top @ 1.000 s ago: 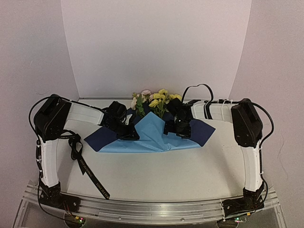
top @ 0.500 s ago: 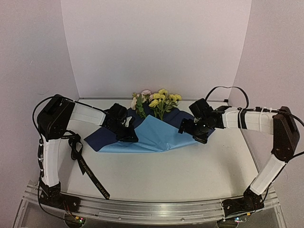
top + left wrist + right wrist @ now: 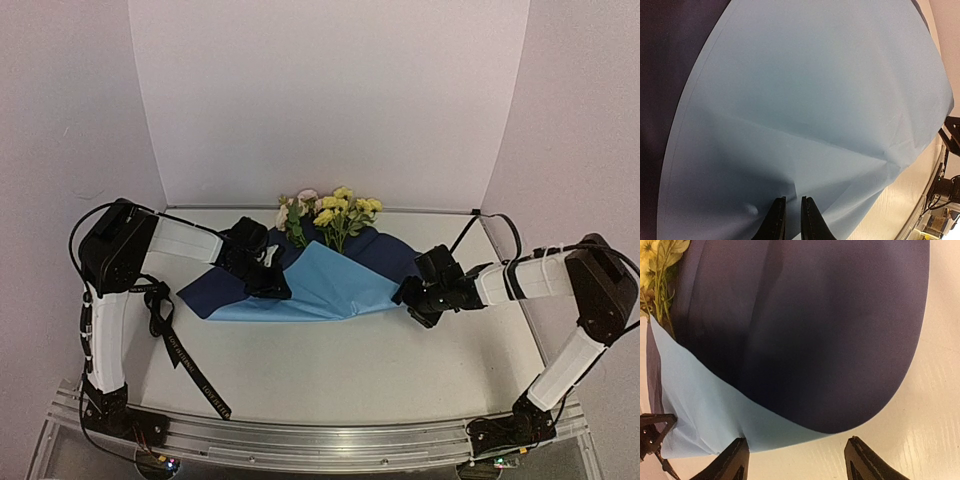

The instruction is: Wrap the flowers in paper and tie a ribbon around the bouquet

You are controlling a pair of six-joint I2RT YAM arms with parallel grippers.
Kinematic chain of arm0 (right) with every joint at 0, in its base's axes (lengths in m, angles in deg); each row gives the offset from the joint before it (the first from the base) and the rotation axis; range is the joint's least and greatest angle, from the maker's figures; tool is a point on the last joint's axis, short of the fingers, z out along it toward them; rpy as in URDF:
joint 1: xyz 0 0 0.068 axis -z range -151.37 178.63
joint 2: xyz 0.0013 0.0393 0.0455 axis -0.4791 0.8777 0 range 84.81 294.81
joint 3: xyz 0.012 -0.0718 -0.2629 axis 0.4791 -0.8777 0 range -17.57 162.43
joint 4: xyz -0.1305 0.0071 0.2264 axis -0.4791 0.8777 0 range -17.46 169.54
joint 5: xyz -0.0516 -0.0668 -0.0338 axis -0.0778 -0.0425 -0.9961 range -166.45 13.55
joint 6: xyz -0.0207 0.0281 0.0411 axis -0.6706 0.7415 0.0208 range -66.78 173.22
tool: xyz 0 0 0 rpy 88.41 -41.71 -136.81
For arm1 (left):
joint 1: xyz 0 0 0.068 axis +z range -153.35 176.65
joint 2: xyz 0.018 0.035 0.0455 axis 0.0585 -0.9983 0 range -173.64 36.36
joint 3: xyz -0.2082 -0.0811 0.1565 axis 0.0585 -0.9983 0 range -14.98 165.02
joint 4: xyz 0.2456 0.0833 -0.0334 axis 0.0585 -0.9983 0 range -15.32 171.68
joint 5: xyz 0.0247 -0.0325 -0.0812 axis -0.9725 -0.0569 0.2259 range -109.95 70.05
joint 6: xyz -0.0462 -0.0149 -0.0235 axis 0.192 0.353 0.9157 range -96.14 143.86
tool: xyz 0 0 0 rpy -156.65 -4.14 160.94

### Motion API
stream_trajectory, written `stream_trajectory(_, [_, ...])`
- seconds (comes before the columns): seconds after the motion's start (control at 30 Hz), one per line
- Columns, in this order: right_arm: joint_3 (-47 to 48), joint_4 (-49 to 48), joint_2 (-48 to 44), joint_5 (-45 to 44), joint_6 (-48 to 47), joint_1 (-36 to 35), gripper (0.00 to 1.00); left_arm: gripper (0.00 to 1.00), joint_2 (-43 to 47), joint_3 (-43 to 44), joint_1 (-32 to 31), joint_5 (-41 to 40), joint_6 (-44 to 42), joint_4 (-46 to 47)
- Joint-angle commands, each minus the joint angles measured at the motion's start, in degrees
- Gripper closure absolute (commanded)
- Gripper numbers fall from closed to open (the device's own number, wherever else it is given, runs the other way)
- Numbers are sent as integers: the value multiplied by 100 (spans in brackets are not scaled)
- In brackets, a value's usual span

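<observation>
Paper [image 3: 330,290] mid-table [image 3: 400,365]. Flowers [image 3: 328,212] at its 12 o'clock edge, stems tucked inside. Ribbon [image 3: 175,348] at 8 o'clock, apart. Left gripper [image 3: 276,286] on paper at 9 o'clock; right gripper [image 3: 410,300] at 3 o'clock edge.

Pale lettering along the ribbon [image 3: 185,358] is too small to read.

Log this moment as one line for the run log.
paper: flap folded over flowers | left claw: shut on paper | right claw: open at paper's right edge | ribbon: untouched, left of paper
</observation>
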Motion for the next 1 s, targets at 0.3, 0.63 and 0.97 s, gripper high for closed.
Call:
stream_trajectory(0.3, [-244, -1428, 167, -512, 273, 134, 73, 87, -208, 254, 8, -308, -217, -224])
stream_trajectory(0.63, [-639, -1235, -114, -712, 126, 359, 100, 87, -335, 299, 25, -436, -319, -376])
stream_trajectory(0.97, [-499, -926, -193, -369, -166, 397, 41, 87, -353, 251, 32, -445, -382, -360])
